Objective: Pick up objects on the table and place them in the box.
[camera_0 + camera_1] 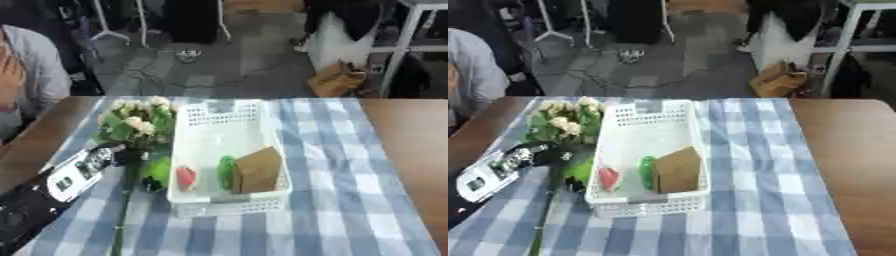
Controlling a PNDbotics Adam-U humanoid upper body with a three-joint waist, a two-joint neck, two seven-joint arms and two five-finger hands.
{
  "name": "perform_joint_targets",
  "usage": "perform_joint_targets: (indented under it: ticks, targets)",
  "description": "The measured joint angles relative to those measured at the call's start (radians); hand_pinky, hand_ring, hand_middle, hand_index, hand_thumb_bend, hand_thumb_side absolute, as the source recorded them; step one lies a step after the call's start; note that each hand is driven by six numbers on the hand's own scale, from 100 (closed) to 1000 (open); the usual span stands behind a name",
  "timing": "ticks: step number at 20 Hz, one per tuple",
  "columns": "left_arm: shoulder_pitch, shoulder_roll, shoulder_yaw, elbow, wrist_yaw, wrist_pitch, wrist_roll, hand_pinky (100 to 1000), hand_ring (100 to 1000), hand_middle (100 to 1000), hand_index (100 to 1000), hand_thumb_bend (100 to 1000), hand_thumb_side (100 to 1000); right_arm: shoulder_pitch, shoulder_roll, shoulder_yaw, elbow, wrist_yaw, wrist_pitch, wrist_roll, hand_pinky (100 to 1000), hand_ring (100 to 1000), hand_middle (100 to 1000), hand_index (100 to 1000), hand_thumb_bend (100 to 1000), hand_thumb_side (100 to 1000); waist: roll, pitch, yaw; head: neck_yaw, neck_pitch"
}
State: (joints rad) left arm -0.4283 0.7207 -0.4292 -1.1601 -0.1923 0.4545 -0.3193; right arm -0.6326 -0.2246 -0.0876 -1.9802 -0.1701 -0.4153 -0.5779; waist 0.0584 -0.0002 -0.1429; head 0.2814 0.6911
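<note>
The robot's left hand [133, 156] reaches to the bouquet of cream flowers [136, 122], left of the white perforated plastic basket [223, 116]; I cannot tell its finger state. Inside the basket's near end sit a brown cardboard piece [258, 170], a green object [227, 171] and a red one [185, 178].

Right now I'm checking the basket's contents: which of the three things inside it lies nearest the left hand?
The red object, at the white basket's left wall; the green one and brown box lie farther right of the left hand.

left arm [61, 182]: enters lower left, angled up-right | hand visible
</note>
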Motion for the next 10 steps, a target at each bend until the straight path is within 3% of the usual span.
perform_joint_targets:
  ticks: [1, 2, 5, 8, 9, 10]
  targets:
    - [-0.018, 0.000, 0.002, 0.015, -0.036, -0.015, -0.060, 985, 1000, 1000, 1000, 289, 847, 0.000, 0.000, 0.002, 0.000, -0.001, 0.000, 0.001, 547, 529, 447, 496, 100, 612, 0.000, 0.000, 0.000, 0.001, 0.000]
    - [-0.036, 0.000, 0.004, 0.033, -0.075, -0.031, -0.125, 976, 1000, 1000, 1000, 393, 857, 0.001, 0.000, 0.002, 0.000, -0.002, 0.000, 0.002, 546, 526, 445, 494, 100, 607, 0.000, -0.001, 0.000, 0.003, 0.000]
    - [-0.105, 0.001, 0.017, 0.103, -0.229, -0.105, -0.324, 973, 1000, 1000, 1000, 430, 862, 0.002, 0.000, 0.002, 0.000, -0.005, 0.000, 0.003, 545, 524, 443, 492, 100, 604, 0.000, -0.008, 0.000, 0.005, 0.001]
    - [-0.148, 0.002, 0.037, 0.186, -0.390, -0.189, -0.448, 963, 1000, 1000, 1000, 471, 873, 0.007, 0.000, 0.002, 0.000, -0.007, 0.000, 0.003, 542, 523, 441, 488, 100, 598, 0.000, -0.009, 0.000, 0.005, 0.001]
    - [-0.154, 0.002, 0.044, 0.216, -0.437, -0.214, -0.471, 963, 1000, 1000, 1000, 471, 873, 0.009, 0.000, 0.002, 0.000, -0.007, 0.000, 0.003, 542, 523, 441, 488, 100, 598, 0.000, -0.011, 0.001, 0.005, 0.002]
    - [-0.159, 0.002, 0.050, 0.246, -0.482, -0.236, -0.486, 947, 1000, 1000, 1000, 355, 990, 0.009, 0.000, 0.002, 0.000, -0.007, 0.000, 0.003, 542, 522, 439, 486, 100, 595, 0.000, -0.013, 0.001, 0.005, 0.002]
